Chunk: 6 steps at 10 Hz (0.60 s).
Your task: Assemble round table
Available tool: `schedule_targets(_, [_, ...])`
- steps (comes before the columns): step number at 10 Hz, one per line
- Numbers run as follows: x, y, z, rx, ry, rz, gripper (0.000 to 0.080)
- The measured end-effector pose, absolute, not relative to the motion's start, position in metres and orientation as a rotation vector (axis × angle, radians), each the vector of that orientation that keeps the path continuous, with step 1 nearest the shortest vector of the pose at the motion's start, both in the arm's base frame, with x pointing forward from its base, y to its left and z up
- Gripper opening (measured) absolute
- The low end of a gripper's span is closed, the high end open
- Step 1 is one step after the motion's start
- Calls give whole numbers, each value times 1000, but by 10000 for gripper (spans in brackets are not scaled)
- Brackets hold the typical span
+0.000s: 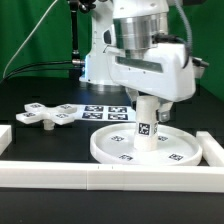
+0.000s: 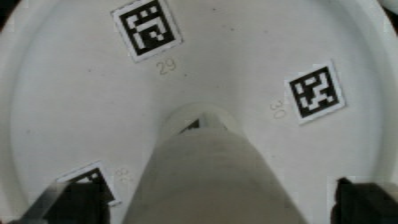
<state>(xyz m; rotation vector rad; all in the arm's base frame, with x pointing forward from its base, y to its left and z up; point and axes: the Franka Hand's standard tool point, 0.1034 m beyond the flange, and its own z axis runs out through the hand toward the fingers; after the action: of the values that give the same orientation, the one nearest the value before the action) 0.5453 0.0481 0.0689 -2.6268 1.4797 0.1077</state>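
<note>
Two dark fingertips (image 2: 80, 198) of the arm's two-finger gripper (image 2: 217, 203) stand wide, one on each side of the leg's upper end. A strip of white shows between each pad and the leg, so they read as apart from it, not clamped. Only the right tip can be made out plainly in the exterior view.

One short white plastic cylindrical leg (image 1: 147, 124), tagged, stands upright at about the centre of the disc with its foot on the disc's floor. Its long axis is vertical. It lies straight below and between the fingers, upper end toward the wrist, lower end toward the disc. Whether it is screwed home or merely seated cannot be told.

One large white rimmed round plastic disc (image 1: 108, 150) lies flat on the black table (image 1: 40, 140), rim upward, with square tags on its floor.

One flat white marker board (image 1: 105, 110) lies just behind the disc.

One white cross-shaped plastic base piece (image 1: 45, 114) lies flat, well apart from the disc toward the exterior view's left.

Several long white border rails (image 1: 100, 178) run in front of the disc and beside it.

Judgement: the coming move turns on the fingers straddling the leg's vertical axis. Closing would take the leg across its width, and any turn would run about that axis.
</note>
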Motion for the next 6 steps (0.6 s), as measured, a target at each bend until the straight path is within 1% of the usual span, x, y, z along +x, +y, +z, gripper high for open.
schedule_targets(1, [546, 51, 71, -2683, 1364, 93, 645])
schedule_targets(6, [545, 51, 70, -2872, 879, 61, 649])
